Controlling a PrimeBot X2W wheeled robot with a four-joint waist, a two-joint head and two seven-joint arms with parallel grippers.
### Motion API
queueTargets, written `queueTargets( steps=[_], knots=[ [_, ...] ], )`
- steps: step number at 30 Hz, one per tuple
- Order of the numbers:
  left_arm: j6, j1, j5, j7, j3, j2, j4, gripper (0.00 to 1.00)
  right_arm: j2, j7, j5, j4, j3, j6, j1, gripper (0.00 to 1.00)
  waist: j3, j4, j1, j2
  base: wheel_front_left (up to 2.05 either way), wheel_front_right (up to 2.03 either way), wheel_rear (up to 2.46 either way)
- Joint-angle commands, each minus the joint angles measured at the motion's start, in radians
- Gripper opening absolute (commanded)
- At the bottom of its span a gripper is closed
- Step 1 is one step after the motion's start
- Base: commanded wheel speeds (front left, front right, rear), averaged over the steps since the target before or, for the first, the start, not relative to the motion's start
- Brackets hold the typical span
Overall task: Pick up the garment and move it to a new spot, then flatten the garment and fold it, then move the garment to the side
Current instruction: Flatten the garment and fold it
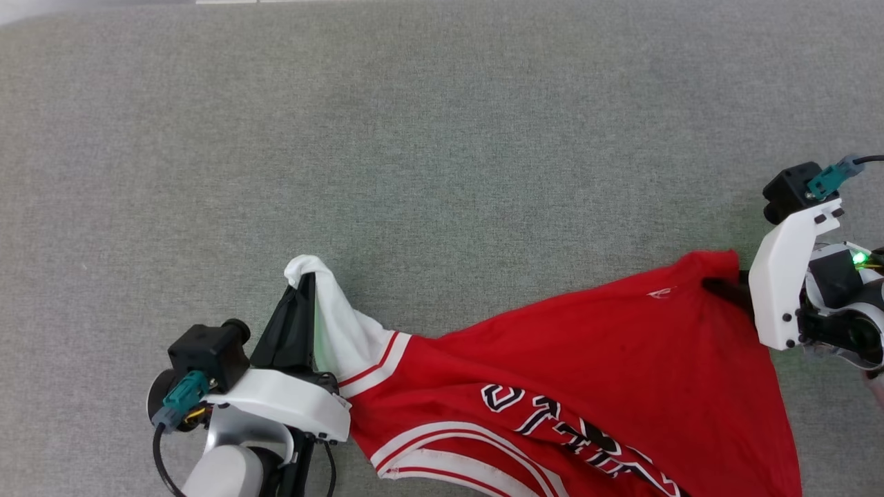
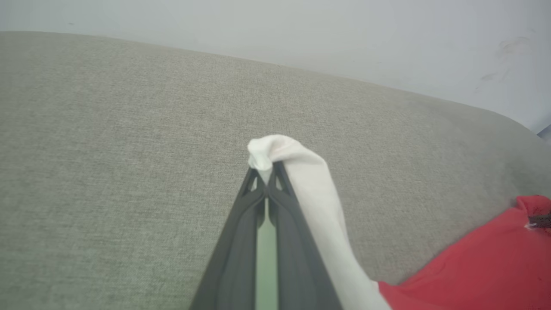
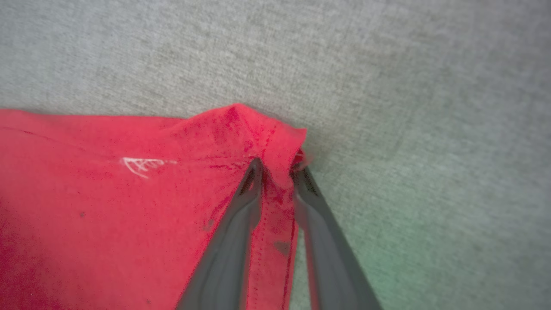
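A red garment (image 1: 587, 345) lies stretched across a grey fabric surface (image 1: 442, 124), drawn out between the robot's two arms. In the head view it sits in the lower right of the scene, spilling off the bottom edge.

The left claw (image 1: 307, 277), at the lower left, is pressed together on the bunched end of the white sleeve (image 1: 338, 317). The left wrist view shows the cloth pinched between the dark fingertips (image 2: 279, 170) and trailing down the right side of the fingers to the red body. Red-and-white striped trim (image 1: 376, 359) marks where the sleeve meets the body, and a second striped band curves along the lower edge.

Black, white-outlined lettering (image 1: 573, 435) runs diagonally across the upturned side toward the bottom of the head view, and a small white logo (image 1: 659, 293) sits near the far corner.

At that corner the right claw (image 1: 713, 283) reaches in from the right edge. In the right wrist view its two fingers (image 3: 252, 181) stand spread, one on each side of the folded red hem, with the cloth between them. That view is blurred, so contact with the hem cannot be made out.

A green light (image 1: 859, 259) glows on the right wrist. A pale wall (image 2: 344, 34) rises behind the surface's rounded far edge.
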State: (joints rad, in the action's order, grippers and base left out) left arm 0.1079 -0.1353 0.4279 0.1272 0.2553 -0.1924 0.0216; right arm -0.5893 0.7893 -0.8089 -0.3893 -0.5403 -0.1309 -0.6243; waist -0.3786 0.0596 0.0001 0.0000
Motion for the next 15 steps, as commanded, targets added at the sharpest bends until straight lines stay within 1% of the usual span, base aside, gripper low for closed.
queueTargets(
  steps=[1, 5, 6, 8, 11, 15],
  knots=[
    [-0.005, -0.022, -0.008, 0.006, 0.006, -0.008, -0.009, 0.00, 0.046, -0.013, -0.011, -0.044, -0.058, 0.000, 0.041, 0.00, 0.007, 0.000, -0.0001, 0.0000, 0.00, 0.00, 0.00],
    [-0.013, -0.048, -0.023, -0.001, 0.017, -0.019, -0.020, 0.00, 0.037, -0.102, -0.018, -0.055, -0.036, 0.000, -0.015, 0.00, 0.042, -0.009, -0.0001, 0.0000, 0.00, 0.00, 0.00],
    [-0.014, -0.078, -0.030, -0.020, 0.015, -0.035, -0.020, 0.00, 0.033, -0.194, 0.017, -0.064, -0.007, 0.001, -0.054, 0.00, 0.077, -0.022, -0.0001, 0.0000, 0.00, 0.00, 0.00],
    [-0.013, -0.107, -0.024, -0.034, 0.004, -0.043, -0.016, 0.00, 0.043, -0.245, 0.044, -0.076, 0.010, 0.001, -0.070, 0.00, 0.101, -0.036, -0.0001, 0.0000, 0.00, 0.00, 0.00],
    [-0.013, -0.174, -0.025, -0.059, -0.015, -0.064, -0.018, 0.00, 0.065, -0.307, 0.094, -0.092, 0.039, 0.001, -0.090, 0.00, 0.136, -0.054, -0.0001, 0.0000, 0.00, 0.00, 0.00],
    [-0.019, -0.299, -0.027, -0.099, -0.027, -0.081, -0.036, 0.00, 0.093, -0.363, 0.154, -0.115, 0.092, 0.001, -0.130, 0.00, 0.178, -0.074, -0.0001, 0.0000, 0.00, 0.00, 0.00]
  ],
)
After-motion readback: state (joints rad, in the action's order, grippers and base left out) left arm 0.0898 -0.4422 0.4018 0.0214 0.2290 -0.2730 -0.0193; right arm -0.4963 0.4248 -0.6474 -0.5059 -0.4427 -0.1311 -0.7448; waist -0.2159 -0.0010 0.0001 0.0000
